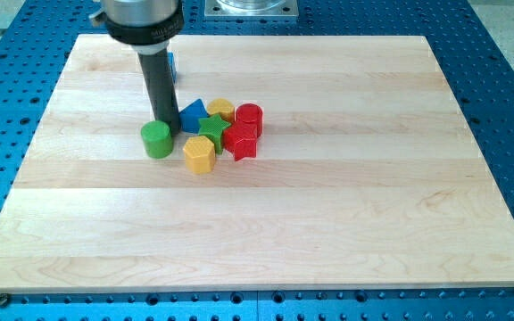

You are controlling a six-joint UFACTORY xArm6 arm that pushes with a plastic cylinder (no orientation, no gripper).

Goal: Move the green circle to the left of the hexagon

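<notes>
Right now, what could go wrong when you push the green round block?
My tip sits just above the green round block, nearly touching it. Pushing straight down the view might slide it past the yellow hexagon instead of stopping left of it. The blue triangle and green star sit close by, so I might bump them.

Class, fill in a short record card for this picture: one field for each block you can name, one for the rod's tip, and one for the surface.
surface: wooden board on a blue perforated table
my tip: just above the green circle, at its top edge
yellow hexagon: right of the green circle, a small gap between
green star: middle of the cluster
blue triangle: right of the rod
red blocks: cluster's right side
yellow block: cluster's top
</notes>
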